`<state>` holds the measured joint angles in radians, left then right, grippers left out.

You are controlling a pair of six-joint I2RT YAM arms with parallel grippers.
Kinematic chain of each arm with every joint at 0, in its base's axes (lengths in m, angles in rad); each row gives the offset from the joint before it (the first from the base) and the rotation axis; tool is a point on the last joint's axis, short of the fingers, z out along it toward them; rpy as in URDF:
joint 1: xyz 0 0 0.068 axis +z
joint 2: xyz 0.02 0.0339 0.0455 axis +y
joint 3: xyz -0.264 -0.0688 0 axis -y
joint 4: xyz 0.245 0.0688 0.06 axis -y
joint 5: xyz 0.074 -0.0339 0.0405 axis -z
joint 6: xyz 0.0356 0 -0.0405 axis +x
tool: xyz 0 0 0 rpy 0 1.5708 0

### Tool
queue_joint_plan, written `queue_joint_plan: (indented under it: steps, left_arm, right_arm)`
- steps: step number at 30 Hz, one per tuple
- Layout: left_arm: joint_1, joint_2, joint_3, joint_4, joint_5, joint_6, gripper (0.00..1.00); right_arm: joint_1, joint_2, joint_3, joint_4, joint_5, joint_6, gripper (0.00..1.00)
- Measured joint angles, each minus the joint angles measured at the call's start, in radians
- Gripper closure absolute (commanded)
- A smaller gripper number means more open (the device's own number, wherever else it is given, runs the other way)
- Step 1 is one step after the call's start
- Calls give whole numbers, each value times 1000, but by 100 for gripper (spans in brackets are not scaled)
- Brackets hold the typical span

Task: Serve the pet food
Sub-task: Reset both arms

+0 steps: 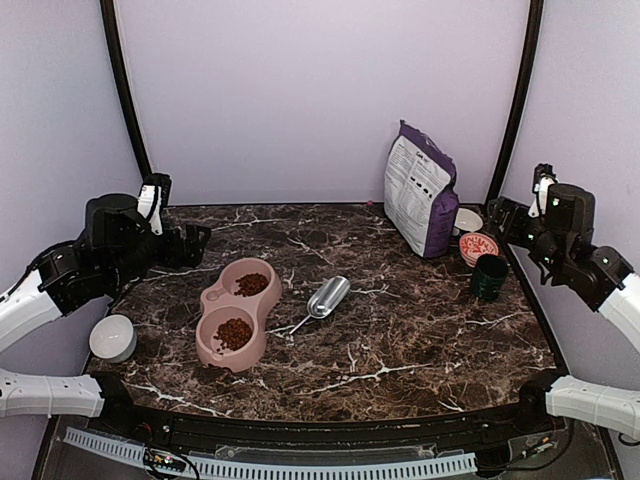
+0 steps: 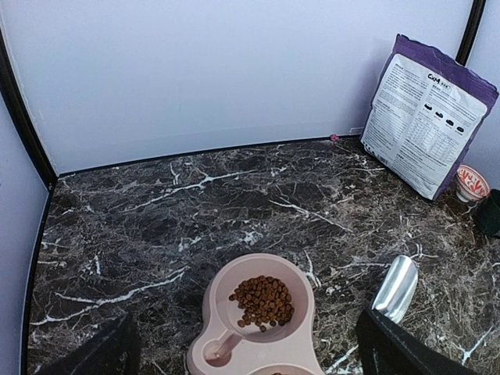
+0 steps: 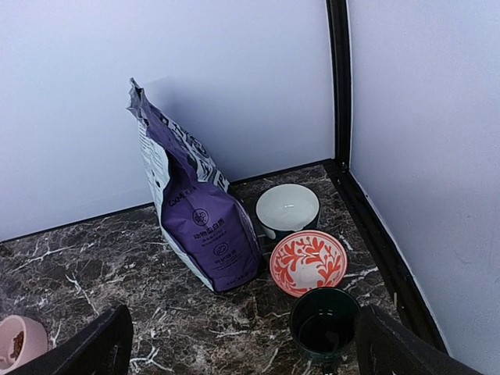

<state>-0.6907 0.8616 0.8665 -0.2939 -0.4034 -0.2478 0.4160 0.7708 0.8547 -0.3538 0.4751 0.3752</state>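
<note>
1. Pink double bowl (image 1: 238, 313), left of centre on the marble table (image 1: 420, 330); pet food (image 1: 233, 333) in both wells.
2. Metal scoop (image 1: 325, 299), lying just beside the bowl's right.
3. Purple-and-white bag (image 1: 423, 190), upright, far right.
4. Small white bowl (image 1: 468, 220), red-patterned bowl (image 1: 479, 247) and dark green cup (image 1: 490, 276), clustered beside the bag.
5. White dish (image 1: 112, 338), at the left edge.
6. Left gripper (image 1: 195, 240) and right gripper (image 1: 497, 215), at opposite sides, empty.

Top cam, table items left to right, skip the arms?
white bowl → pink double bowl, pet food in both wells → metal scoop → purple-and-white bag → dark green cup. The two small bowls by the bag are left out because they overlap it and the cup.
</note>
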Motion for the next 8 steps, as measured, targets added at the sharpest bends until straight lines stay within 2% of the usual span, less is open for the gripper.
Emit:
queue_joint_plan:
  steps: [8]
  left_arm:
    - [0, -2, -6, 1, -1, 0, 1]
  right_arm:
    - [0, -8, 1, 36, -6, -7, 0]
